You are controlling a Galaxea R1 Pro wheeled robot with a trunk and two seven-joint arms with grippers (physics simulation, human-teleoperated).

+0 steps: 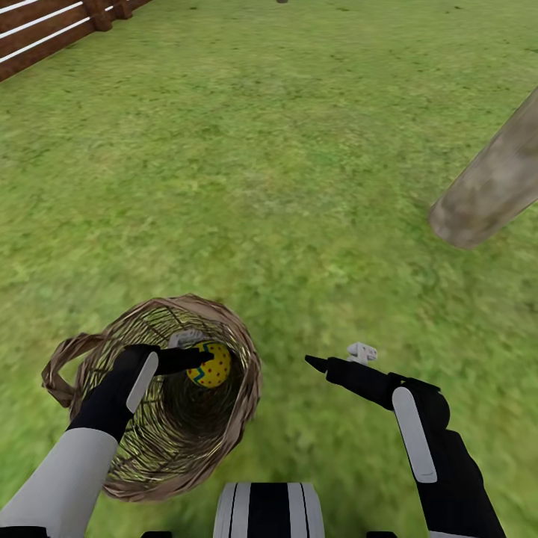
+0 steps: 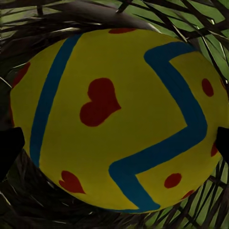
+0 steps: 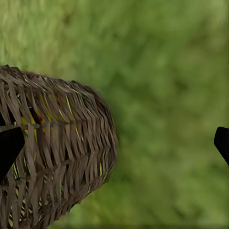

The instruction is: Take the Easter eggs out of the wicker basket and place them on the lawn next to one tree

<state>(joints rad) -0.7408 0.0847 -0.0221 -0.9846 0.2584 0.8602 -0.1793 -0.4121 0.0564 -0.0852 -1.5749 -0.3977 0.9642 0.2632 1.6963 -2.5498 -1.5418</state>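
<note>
Egg (image 1: 211,365), one on show: bright yellow, red hearts and dots, blue zigzag bands. Location: inside the basket (image 1: 240,340), high in its mouth near the far rim, between the fingertips of the left gripper (image 1: 198,353). In the left wrist view the egg (image 2: 119,119) sits squarely between the two dark fingertips (image 2: 9,145), one at each side of its widest part; they look to be touching or just about touching the shell, so the left gripper reads as pinching the egg, though how firmly cannot be told. Whether other eggs lie deeper in the basket cannot be told; the interior is dark.

Handling, by judgement: hard, smooth, rounded shell, light, likely slippery and apt to squirt out of a pinch placed off centre. Best held across the broad middle, as the fingertips now stand, and lifted straight up clear of the rim.

Basket: tan open-weave wicker, thick braided rim, arched handle lying toward the robot's left; stands on the lawn (image 1: 284,164) just ahead of the robot. Light, probably easy to tip or drag.

Right gripper (image 1: 340,357): held over the grass beside the basket, well clear of it, fingers spread wide and carrying nothing; basket wall (image 3: 57,152) seen side-on past one fingertip (image 3: 8,148).

Tree trunk (image 1: 493,187): thick, leaning, mottled grey-brown, ahead to the right, well apart from the basket. Fence (image 1: 45,33): brown slats, far left.
</note>
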